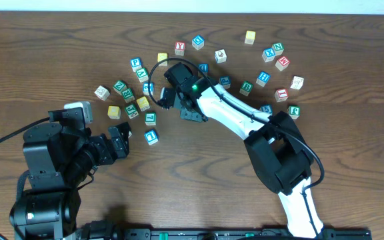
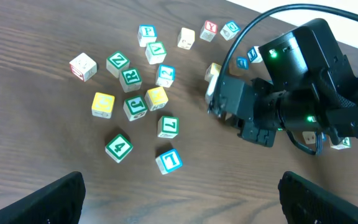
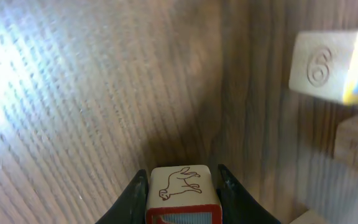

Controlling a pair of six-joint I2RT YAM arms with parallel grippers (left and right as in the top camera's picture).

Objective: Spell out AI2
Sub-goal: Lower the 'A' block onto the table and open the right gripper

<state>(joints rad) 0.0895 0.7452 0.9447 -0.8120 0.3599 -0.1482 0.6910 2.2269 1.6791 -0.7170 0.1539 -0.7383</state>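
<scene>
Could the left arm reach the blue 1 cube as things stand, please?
Probably yes: the blue 1 cube lies just ahead of the open left gripper, standing on its own, with nothing between them.

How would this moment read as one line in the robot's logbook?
left claw: open, empty | right claw: opening over red-edged cube, animal drawing on top | cube's letter: cannot tell | word: not spelled yet

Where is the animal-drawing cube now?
Right wrist view, bottom centre: the right gripper is opening over the animal cube; the 6 cube lies upper right.
</scene>
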